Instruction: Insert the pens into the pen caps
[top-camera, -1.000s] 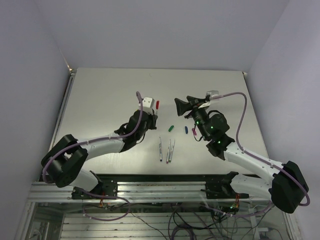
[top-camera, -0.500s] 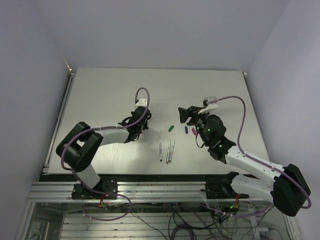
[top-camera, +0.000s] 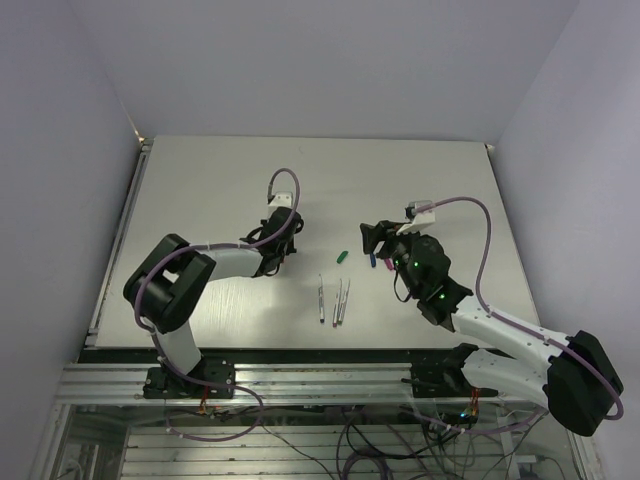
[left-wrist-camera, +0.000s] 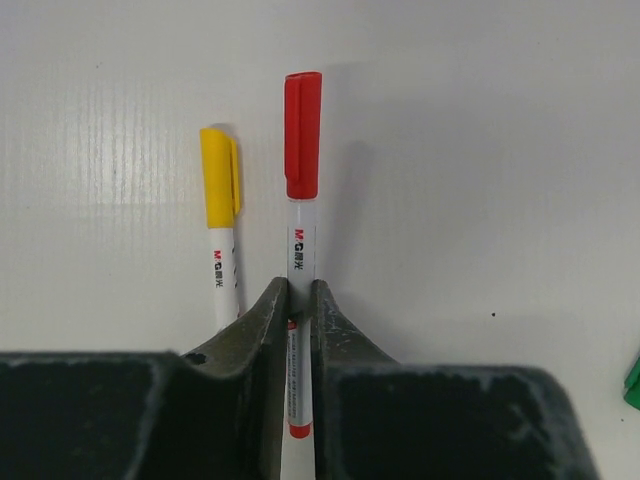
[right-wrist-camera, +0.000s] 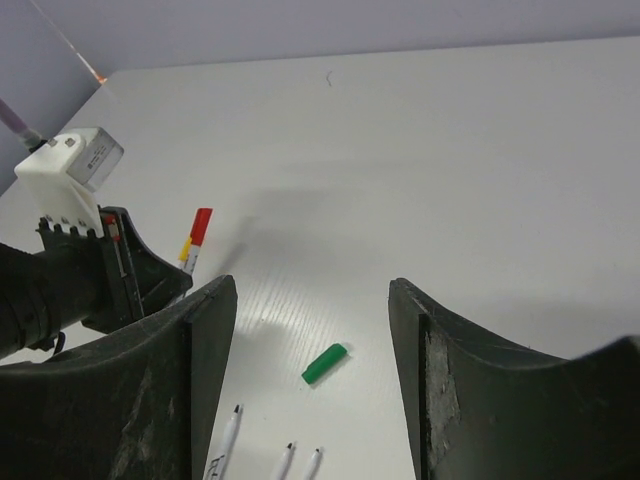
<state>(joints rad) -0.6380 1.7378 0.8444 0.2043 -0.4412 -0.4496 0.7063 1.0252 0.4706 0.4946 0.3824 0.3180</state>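
Note:
My left gripper (left-wrist-camera: 300, 287) is shut on a red-capped pen (left-wrist-camera: 302, 150), low over the table. A yellow-capped pen (left-wrist-camera: 221, 200) lies on the table just to its left. In the top view the left gripper (top-camera: 284, 243) is left of centre. My right gripper (right-wrist-camera: 310, 285) is open and empty to the right of the green cap (right-wrist-camera: 325, 364), which lies between its fingers' lines of sight. Three uncapped pens (top-camera: 335, 299) lie side by side near the front. The blue cap (top-camera: 373, 260) and purple cap (top-camera: 387, 264) lie under the right gripper (top-camera: 375, 238). The green cap also shows in the top view (top-camera: 342, 256).
The table (top-camera: 200, 180) is a pale board with walls at the back and both sides. The left arm's wrist camera box (right-wrist-camera: 70, 160) and purple cable (top-camera: 283, 180) stand above its gripper. The metal frame rail (top-camera: 320, 375) runs along the near edge.
My left gripper has come down from a raised pose to the table surface, still holding the red-capped pen. My right gripper has shifted slightly nearer and lower, staying open.

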